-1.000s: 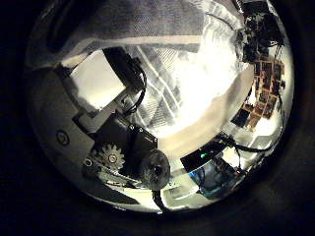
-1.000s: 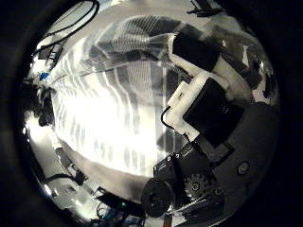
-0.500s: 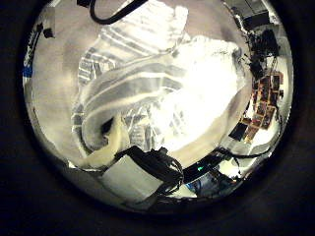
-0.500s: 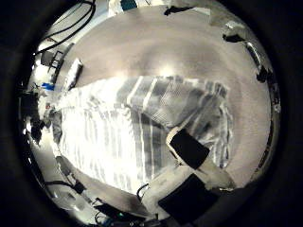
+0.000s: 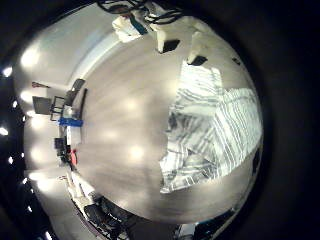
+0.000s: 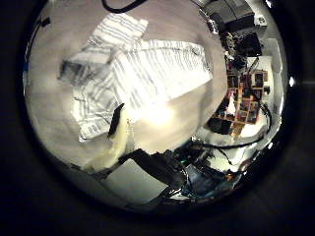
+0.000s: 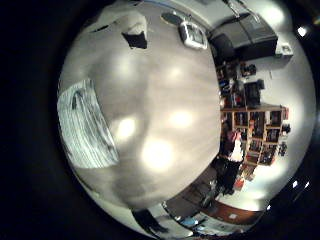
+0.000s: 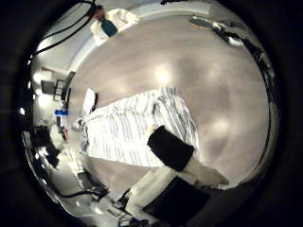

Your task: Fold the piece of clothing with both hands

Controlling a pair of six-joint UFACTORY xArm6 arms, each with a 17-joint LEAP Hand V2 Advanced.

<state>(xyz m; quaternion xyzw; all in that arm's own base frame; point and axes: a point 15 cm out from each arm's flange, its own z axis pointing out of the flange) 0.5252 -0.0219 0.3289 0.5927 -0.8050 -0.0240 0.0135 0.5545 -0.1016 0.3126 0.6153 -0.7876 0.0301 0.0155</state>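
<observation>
The striped piece of clothing (image 8: 133,128) lies on the table (image 8: 189,66), folded into a rough oblong. From the left palm the clothing (image 6: 138,74) looks rumpled, with a part sticking out at one end (image 5: 215,135). Both hands hang well above it and touch none of it. A straight finger of my right hand (image 8: 175,151) reaches out over the cloth's edge. A relaxed finger of my left hand (image 6: 115,133) shows beside the cloth. Neither hand holds anything. The clothing (image 7: 85,120) is small and far in the right little finger side view.
Bare table top (image 5: 120,120) spreads wide beside the clothing. The other arm (image 8: 109,24) shows at the table's far side. Shelves and room clutter (image 7: 240,110) lie beyond the table's edge.
Both palms have risen from the cloth they were close against. The clothing now shows whole and smaller, lying flat on the table, with no finger on it.
</observation>
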